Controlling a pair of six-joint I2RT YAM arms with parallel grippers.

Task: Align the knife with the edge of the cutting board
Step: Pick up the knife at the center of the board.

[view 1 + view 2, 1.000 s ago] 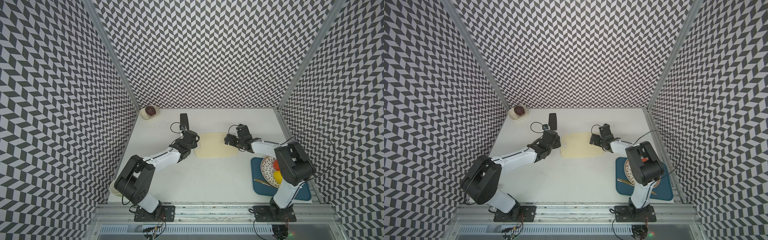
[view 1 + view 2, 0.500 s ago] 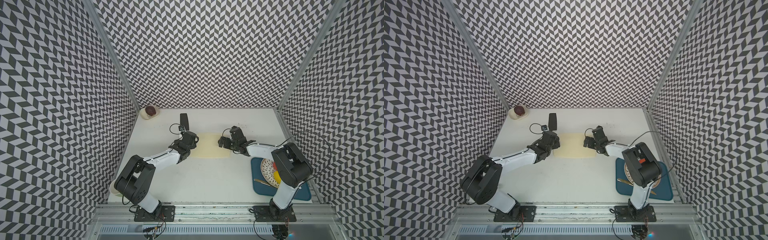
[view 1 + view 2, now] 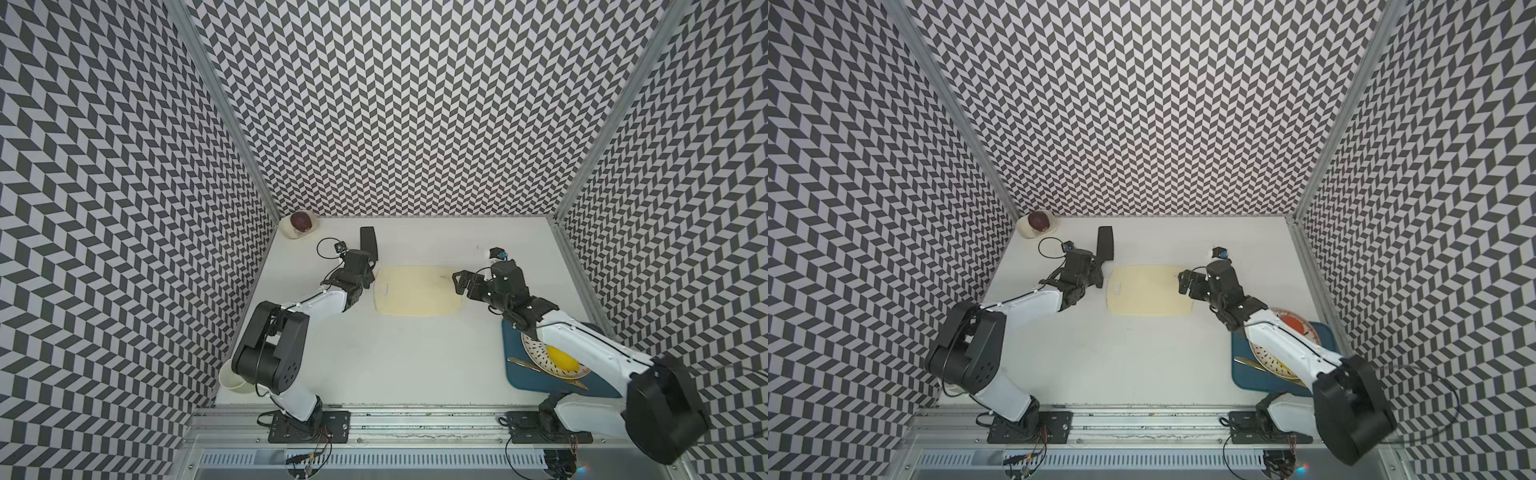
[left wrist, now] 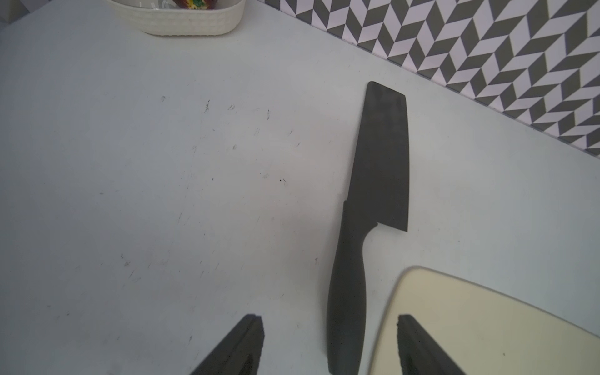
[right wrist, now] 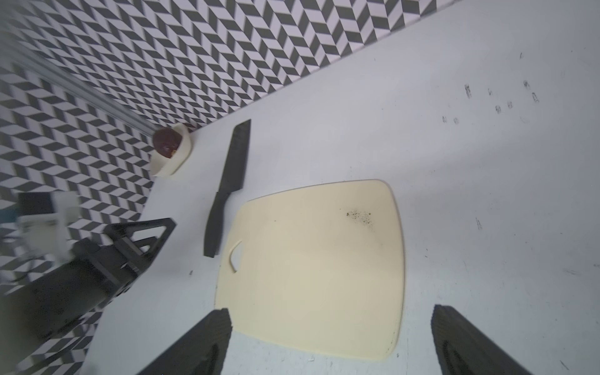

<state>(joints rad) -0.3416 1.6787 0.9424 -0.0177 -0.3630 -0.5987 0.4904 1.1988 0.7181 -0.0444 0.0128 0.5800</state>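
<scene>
The black knife (image 3: 368, 241) (image 3: 1104, 243) (image 4: 380, 162) (image 5: 232, 172) lies flat on the table, blade toward the back wall. Its handle runs along the left short end of the cream cutting board (image 3: 417, 297) (image 3: 1148, 291) (image 4: 487, 324) (image 5: 318, 266), the end with the hole, at a slight angle to it. My left gripper (image 3: 365, 272) (image 3: 1094, 272) (image 4: 329, 319) is open, its fingers in the air short of the handle. My right gripper (image 3: 459, 282) (image 3: 1183, 282) (image 5: 329, 311) is open and holds nothing at the board's right short end.
A white bowl (image 3: 298, 224) (image 5: 170, 149) with a dark red fruit sits in the back left corner. A blue tray (image 3: 515, 365) at the front right carries a plate, a yellow fruit and a gold utensil. A white cup (image 3: 232, 380) stands under the left arm.
The board has slid left toward the knife and squared up. My right gripper moved left with it, then drew back a little. The left arm has drawn back to the left, away from the board.
</scene>
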